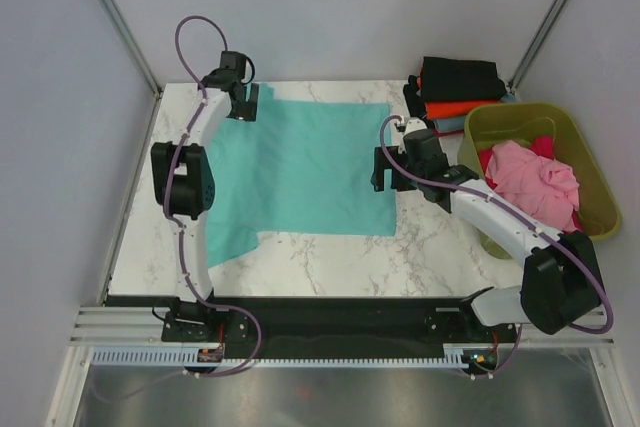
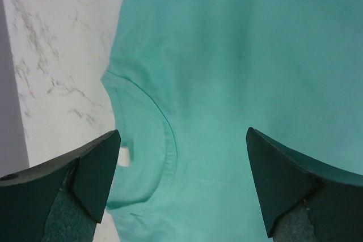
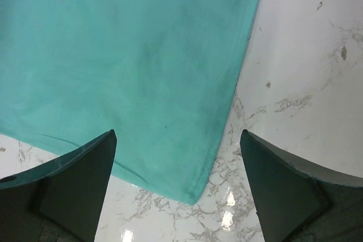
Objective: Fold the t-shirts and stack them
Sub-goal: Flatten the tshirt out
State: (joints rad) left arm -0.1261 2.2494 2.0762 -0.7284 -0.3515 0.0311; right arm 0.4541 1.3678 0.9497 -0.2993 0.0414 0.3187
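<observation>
A teal t-shirt lies spread flat on the marble table. My left gripper is open above the shirt's far left edge. In the left wrist view the collar lies between its fingers. My right gripper is open above the shirt's right edge. In the right wrist view a hem corner lies between its fingers. Both grippers hold nothing. Folded black and orange t-shirts are stacked at the far right. A pink t-shirt lies crumpled in the tub.
An olive-green plastic tub stands at the table's right edge, close behind my right arm. A bit of red cloth shows in it beside the pink shirt. Grey walls enclose the table on three sides.
</observation>
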